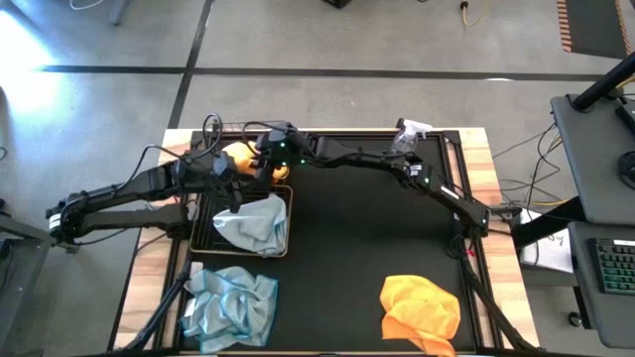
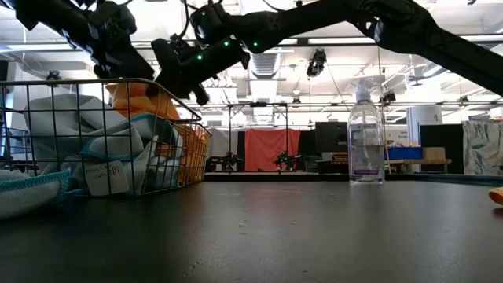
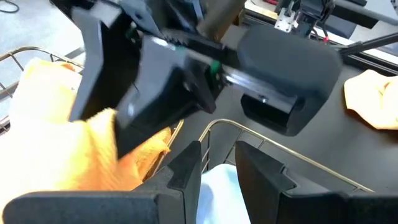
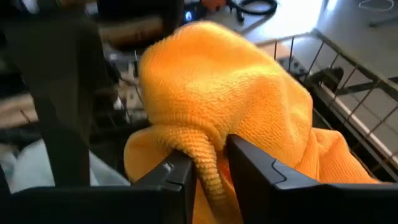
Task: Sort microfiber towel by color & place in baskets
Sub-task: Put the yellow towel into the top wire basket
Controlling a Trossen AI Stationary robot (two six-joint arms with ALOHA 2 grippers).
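Two wire baskets stand side by side at the table's left. The nearer basket [image 1: 198,243] holds a pale blue-grey towel [image 1: 253,223]. The farther basket [image 4: 348,81] holds orange cloth. My right gripper [image 4: 208,152] reaches across from the right and is shut on an orange towel [image 1: 241,157] over that farther basket. My left gripper [image 3: 217,152] hovers over the blue-grey towel [image 3: 217,186], slightly open and touching nothing. A second blue-grey towel [image 1: 230,305] and a second orange towel [image 1: 422,307] lie loose near the table's near edge. My right gripper pinches a bunched fold of the orange towel [image 4: 208,177] between its two fingers, coming from the table's right and slanting down. The rest of the towel [image 4: 230,81] bulges out beyond the fingertips and sags into the farther basket, slack.
A clear spray bottle [image 1: 412,132] stands near the table's far edge, right of centre. The two arms are close together over the baskets. Cables run along the table's left and right sides. The black mat's middle [image 1: 367,228] is bare.
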